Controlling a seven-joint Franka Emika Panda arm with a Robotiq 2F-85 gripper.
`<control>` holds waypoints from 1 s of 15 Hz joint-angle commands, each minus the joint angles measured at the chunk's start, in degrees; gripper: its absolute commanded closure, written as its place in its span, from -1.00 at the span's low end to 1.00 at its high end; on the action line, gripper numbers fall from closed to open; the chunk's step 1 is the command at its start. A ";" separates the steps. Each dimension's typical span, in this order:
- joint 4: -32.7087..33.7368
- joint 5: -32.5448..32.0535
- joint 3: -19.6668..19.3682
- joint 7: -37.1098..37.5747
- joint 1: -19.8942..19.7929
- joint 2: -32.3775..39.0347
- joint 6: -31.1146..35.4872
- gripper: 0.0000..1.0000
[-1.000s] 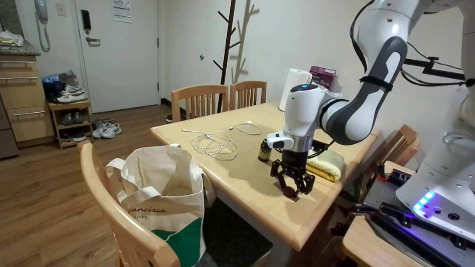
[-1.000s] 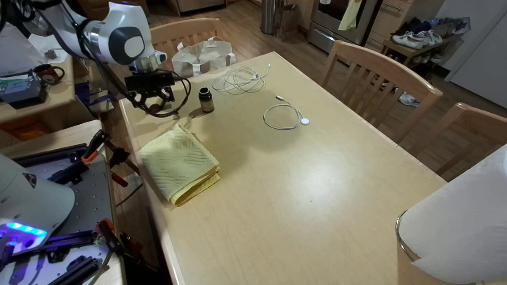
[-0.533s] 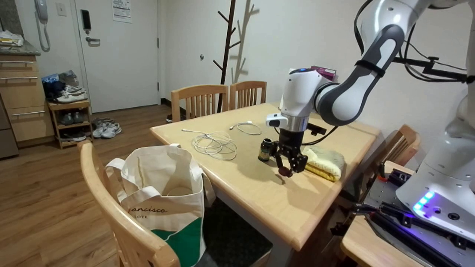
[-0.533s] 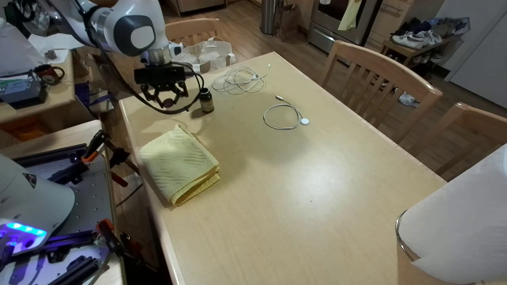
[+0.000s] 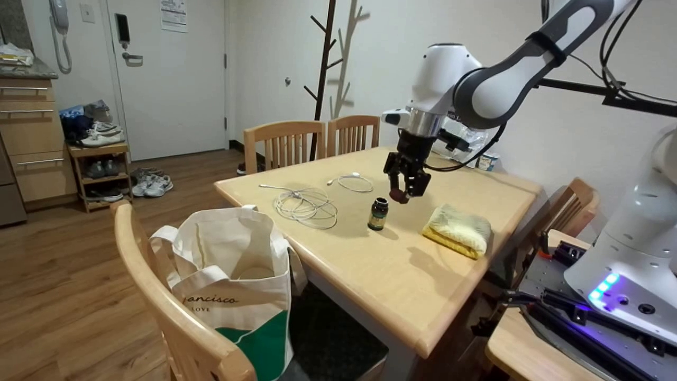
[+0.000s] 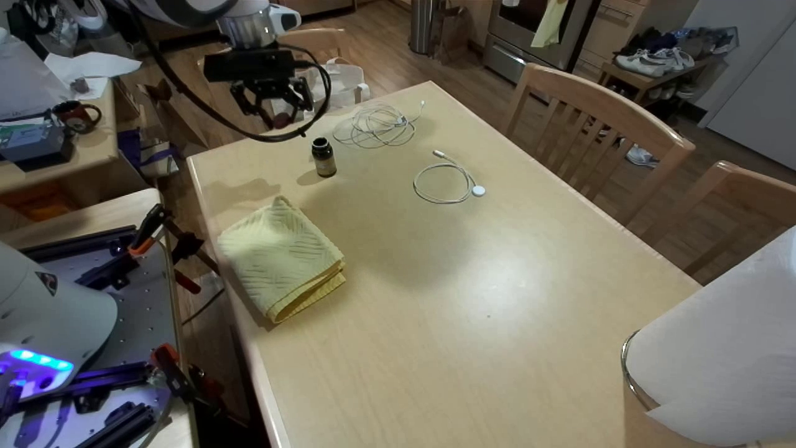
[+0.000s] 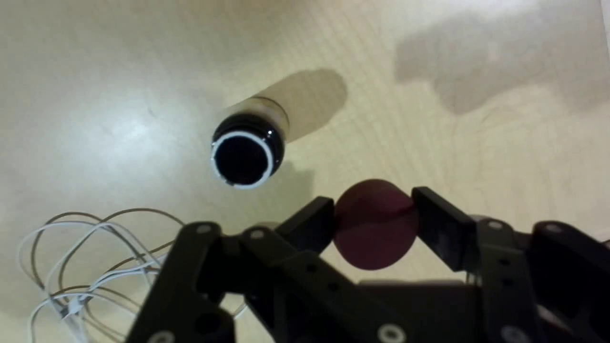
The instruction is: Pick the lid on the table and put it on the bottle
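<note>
Wrist view crops the gripper (image 7: 373, 219), parted only by the pinched lid (image 7: 375, 238), and shows just blackness inside the bottle (image 7: 261, 126).

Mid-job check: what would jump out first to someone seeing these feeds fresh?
Most likely the dark red lid, large in the wrist view, held off the table in the gripper. Next comes the small dark bottle, open with a pale rim, up and left of the lid in that picture. In an exterior view, the yellow folded cloth stands out, close to the table's edge.
</note>
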 commanded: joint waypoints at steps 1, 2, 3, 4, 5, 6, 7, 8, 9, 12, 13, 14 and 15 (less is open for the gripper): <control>-0.58 1.46 -2.26 7.27 1.90 -5.28 -1.54 0.50; -0.39 1.02 -3.00 10.42 2.16 -5.65 -1.10 0.50; 0.37 1.11 -3.69 12.88 2.21 -4.92 -0.67 0.50; 0.91 0.09 -4.35 16.50 2.43 -4.66 -0.87 0.50; 2.14 -0.74 -4.98 19.74 2.41 -3.21 -0.93 0.50; 3.13 -1.13 -5.45 22.48 2.46 -1.99 -0.78 0.50; 4.77 -2.50 -6.13 26.27 2.47 0.04 -0.71 0.50; 6.08 -2.91 -6.58 28.91 2.71 1.18 -0.99 0.50; 7.90 -4.20 -7.20 32.26 2.97 3.02 -1.14 0.50; 13.49 -1.57 -7.40 31.97 3.28 9.29 -1.42 0.50; 14.72 0.43 -6.79 29.73 3.02 11.10 -0.76 0.50; 15.77 1.36 -6.44 29.02 2.90 12.39 -0.86 0.50; 12.44 -0.73 -7.42 30.62 3.23 8.87 -0.28 0.00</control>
